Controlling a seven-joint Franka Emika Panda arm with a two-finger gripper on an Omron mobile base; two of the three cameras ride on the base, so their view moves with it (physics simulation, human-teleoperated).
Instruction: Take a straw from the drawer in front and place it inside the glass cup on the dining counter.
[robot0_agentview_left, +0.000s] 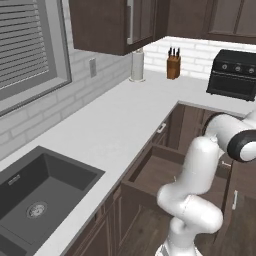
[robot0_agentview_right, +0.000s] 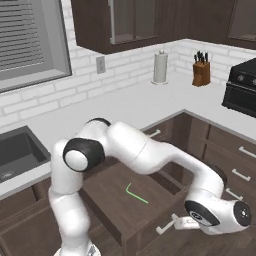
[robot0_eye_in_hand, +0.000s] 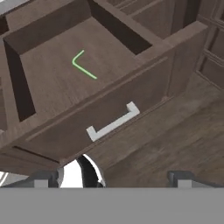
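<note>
Drawer (robot0_agentview_right: 131, 200) stands pulled well out from the lower cabinets, silver bar handle (robot0_eye_in_hand: 113, 122) facing into the room. Inside on the wooden floor lies one thin green straw (robot0_agentview_right: 135, 193) with a bent end; from the hand view it sits at about 11 o'clock of the handle, alone in the tray and touching nothing else.

Gripper (robot0_eye_in_hand: 111, 177) hangs low in front of the drawer face, below and off the handle, a gap between them. Jaws stand wide apart with nothing between them; the two fingertips (robot0_eye_in_hand: 43, 178) rise at the bottom of the hand view, well spread. In the right base view the arm reaches over the drawer and bends down, the hand at 4 o'clock of the straw.

Progress, as I judge it: the opening step looks finished. Straw not yet touched. Left to do: lift the hand up and over the front panel, come down on the straw, grip it, carry it to the cup on the dining counter, drop it in. Early stage, most of the job ahead.

Worktop (robot0_agentview_left: 107, 127) carries a paper-towel roll (robot0_agentview_left: 137, 65), a knife block (robot0_agentview_left: 173, 66) and a black oven (robot0_agentview_left: 233, 74); dark sink (robot0_agentview_left: 35, 192) at 8 o'clock in the left base view.

Writing: none readable anywhere. No brand or label made out on the oven or the cabinets.
</note>
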